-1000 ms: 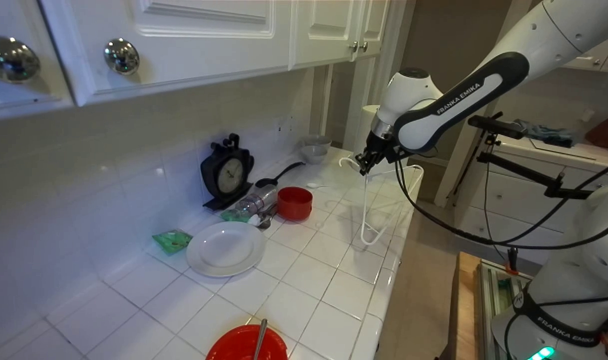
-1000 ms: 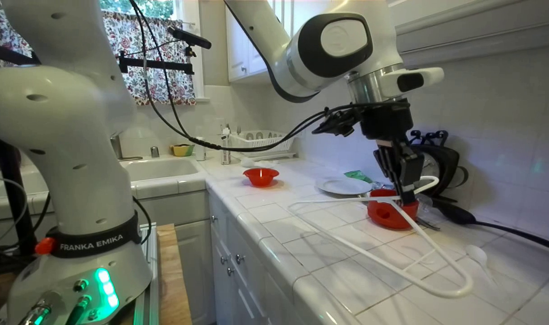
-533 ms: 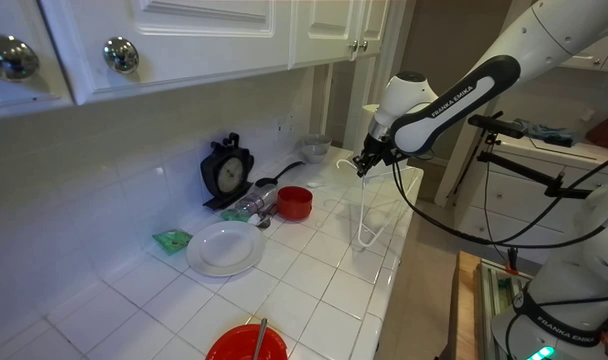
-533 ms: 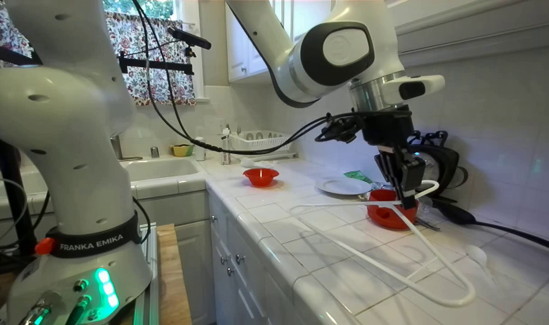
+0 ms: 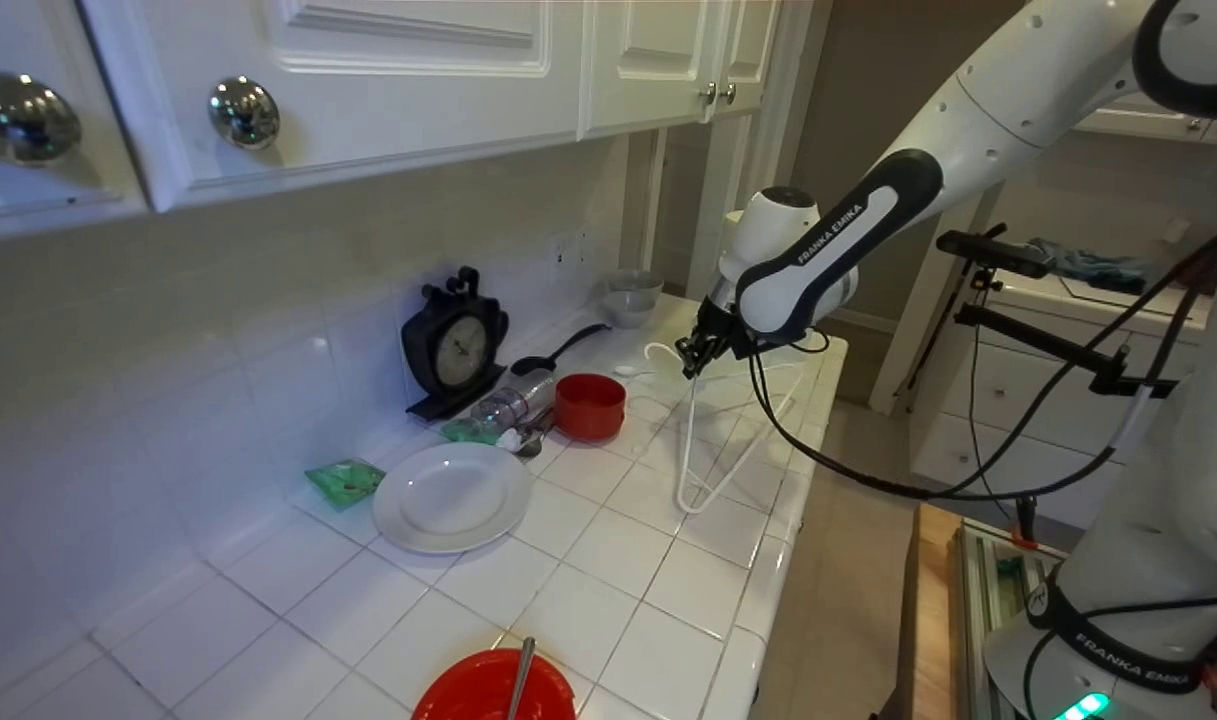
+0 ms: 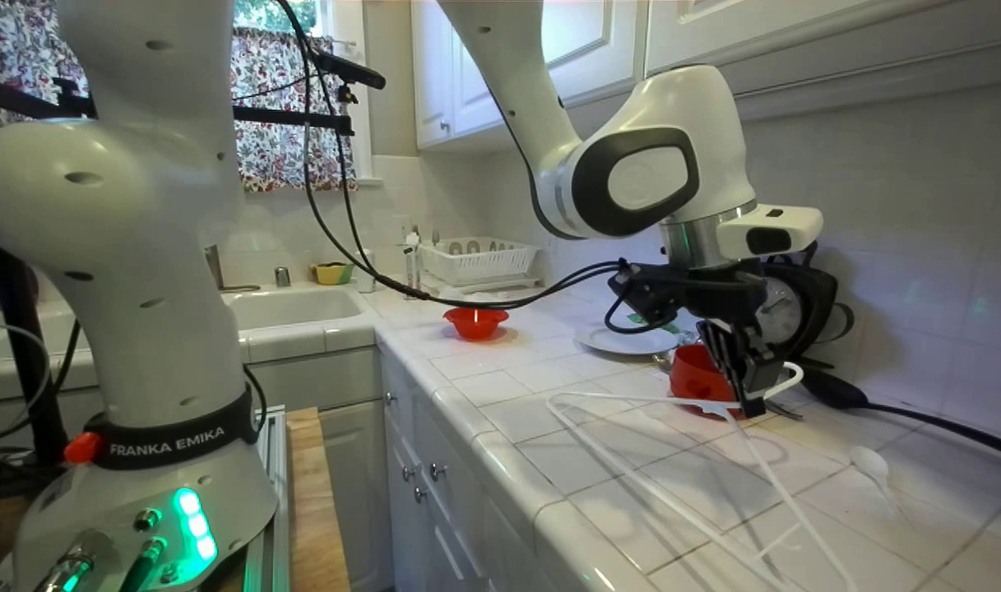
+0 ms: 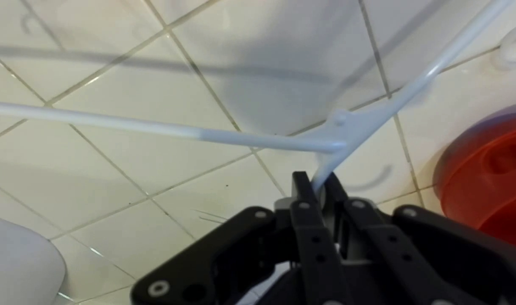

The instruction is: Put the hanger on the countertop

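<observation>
Clamped narrow in the claw (image 7: 318,186): thin white hanger (image 7: 351,131), held at the neck, fingers (image 7: 301,186) on both sides of the rod. Smooth, glossy, round-section rods; triangular outline, webbed joint, small strut across one corner, hook curling out past the claw toward the tiled wall (image 5: 298,280). Held over the table (image 5: 608,560), shadows (image 7: 249,71) on tiles apart from the rods in the wrist view; contact at the lowest corner, cannot tell.

Table of shiny white square tiles, thin grey grout, rounded edge. Near the claw, round, straight-walled red cup (image 5: 589,407). Also on table: round white plate (image 5: 453,497), broad-rimmed; shiny green packet (image 5: 346,483); clear plastic container (image 5: 508,408); clear bowls (image 5: 631,297); black dial-faced device (image 5: 458,345); long-handled black utensil (image 5: 536,366); white spoon (image 6: 870,464); red bowl (image 5: 463,685) with metal handle (image 5: 521,675) sticking out.

Smooth white arm (image 5: 868,220), black trim, stretched from its base (image 6: 146,501) out across the table edge. Forearm sloped down, wrist bent, claw aimed downward with slight tilt in both exterior views. Black cables (image 6: 405,290) slung in a loop from wrist.
</observation>
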### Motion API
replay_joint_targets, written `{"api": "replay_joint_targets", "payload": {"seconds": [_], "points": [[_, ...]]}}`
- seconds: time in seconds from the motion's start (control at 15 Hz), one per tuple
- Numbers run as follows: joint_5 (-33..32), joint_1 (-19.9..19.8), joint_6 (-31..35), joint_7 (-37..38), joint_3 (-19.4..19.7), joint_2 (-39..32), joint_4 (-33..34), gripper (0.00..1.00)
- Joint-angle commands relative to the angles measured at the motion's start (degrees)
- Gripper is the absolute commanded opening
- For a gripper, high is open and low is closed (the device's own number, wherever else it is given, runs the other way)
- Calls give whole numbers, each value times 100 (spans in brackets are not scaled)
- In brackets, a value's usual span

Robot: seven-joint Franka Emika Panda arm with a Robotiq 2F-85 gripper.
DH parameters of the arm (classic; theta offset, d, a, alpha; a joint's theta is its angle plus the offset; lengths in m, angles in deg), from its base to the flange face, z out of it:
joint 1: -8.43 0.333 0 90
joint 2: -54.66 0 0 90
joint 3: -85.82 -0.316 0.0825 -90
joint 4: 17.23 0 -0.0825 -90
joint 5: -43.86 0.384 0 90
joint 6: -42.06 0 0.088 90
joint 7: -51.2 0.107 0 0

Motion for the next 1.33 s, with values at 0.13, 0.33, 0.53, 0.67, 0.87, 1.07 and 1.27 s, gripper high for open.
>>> {"api": "replay_joint_targets", "payload": {"seconds": [0.13,0.33,0.53,0.67,0.87,1.07,1.27], "points": [[898,-39,86,-669,-218,-596,383,7],[1167,-115,94,-876,-328,-791,504,7],[1214,-130,55,-974,-334,-895,596,37],[1138,-60,-2,-925,-263,-822,597,49],[907,156,-217,-731,-28,-501,504,71],[809,299,-614,-667,83,-120,402,91],[445,564,-1451,-263,292,395,360,100]]}}
